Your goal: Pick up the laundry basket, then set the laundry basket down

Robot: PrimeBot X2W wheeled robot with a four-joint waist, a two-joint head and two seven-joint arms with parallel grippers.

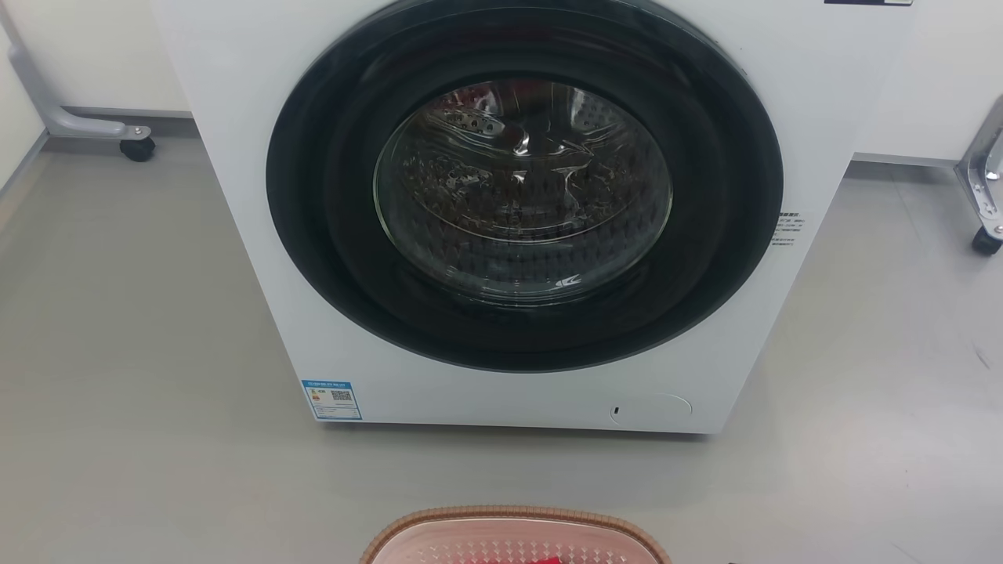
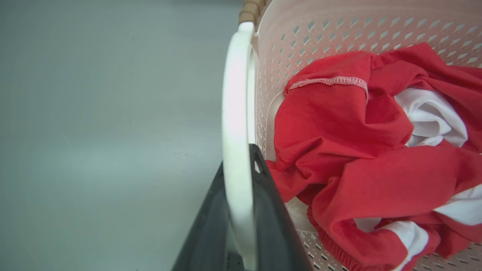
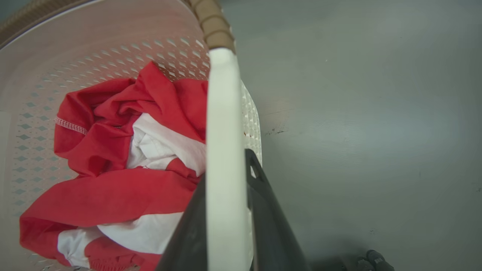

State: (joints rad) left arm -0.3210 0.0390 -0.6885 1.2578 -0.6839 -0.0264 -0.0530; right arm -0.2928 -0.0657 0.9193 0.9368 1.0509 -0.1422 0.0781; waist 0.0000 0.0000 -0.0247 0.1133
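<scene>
Laundry basket (image 1: 509,512) sat in front of washer (image 1: 501,196), below its door, bare floor (image 1: 157,470) between. Whether basket was lifted, could not tell. Left gripper (image 2: 239,165) was clamped across left handle (image 2: 235,94), right gripper (image 3: 226,165) across right handle (image 3: 222,113), one finger each side. Judged stiff plastic with a light load, only red-and-white garment (image 2: 357,131). Smooth thin handles were best hold; could slip or pivot, so level mid-handle grip was needed.

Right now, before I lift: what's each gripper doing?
Left gripper: jaws shut on the laundry basket's white handle.
Right gripper: jaws shut on its other white handle.
</scene>
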